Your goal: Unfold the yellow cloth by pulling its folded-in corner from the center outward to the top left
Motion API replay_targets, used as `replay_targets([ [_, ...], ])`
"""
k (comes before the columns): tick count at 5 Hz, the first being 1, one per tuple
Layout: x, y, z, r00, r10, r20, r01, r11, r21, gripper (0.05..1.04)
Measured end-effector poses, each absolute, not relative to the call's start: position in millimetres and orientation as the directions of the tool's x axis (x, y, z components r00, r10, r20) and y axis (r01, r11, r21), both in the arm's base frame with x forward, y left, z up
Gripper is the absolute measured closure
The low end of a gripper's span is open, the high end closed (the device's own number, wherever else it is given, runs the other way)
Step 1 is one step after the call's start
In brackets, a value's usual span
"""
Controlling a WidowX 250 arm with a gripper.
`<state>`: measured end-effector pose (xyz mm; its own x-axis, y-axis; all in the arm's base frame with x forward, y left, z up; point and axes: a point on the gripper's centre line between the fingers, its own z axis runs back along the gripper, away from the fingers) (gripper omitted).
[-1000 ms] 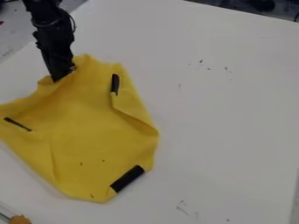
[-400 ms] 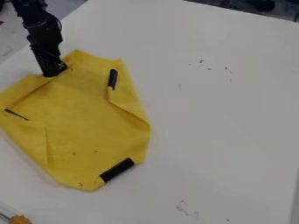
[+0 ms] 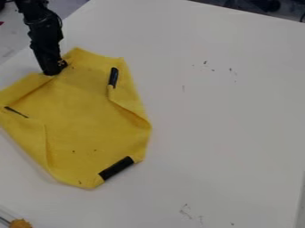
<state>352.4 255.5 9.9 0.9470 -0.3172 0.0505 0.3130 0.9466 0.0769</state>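
Note:
The black gripper (image 3: pixel 52 72) hangs at the upper left, its tip down on the top edge of a yellow cloth (image 3: pixel 89 116), shut on the fabric there. The cloth lies spread on the left half of the white surface, with folds along its left and right sides. Black patches show on it: one near the upper right (image 3: pixel 113 77), a thin one at the left (image 3: pixel 16 111) and a wide one at the lower right (image 3: pixel 116 168).
The white table (image 3: pixel 226 124) carries small dark marks at the upper right and near the bottom. An orange-brown object (image 3: pixel 20 223) with a thin rod sits in the bottom left corner. Dark items lie beyond the table's far edge.
The gripper has moved up and slightly left, and the whole cloth has slid the same way with it. Its upper left edge looks straighter and less bunched.

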Motion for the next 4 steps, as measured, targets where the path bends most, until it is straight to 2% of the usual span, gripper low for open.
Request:
replay_targets([
  [1, 353.8, 261.5, 12.1, 0.947, -0.318, 0.047, 0.313, 0.946, 0.081, 0.234],
  [2, 355.6, 271.5, 14.0, 0.947, -0.319, 0.047, 0.314, 0.945, 0.092, 0.065],
  [4, 355.5, 302.6, 26.3, 0.943, -0.318, 0.097, 0.299, 0.938, 0.173, 0.077],
])
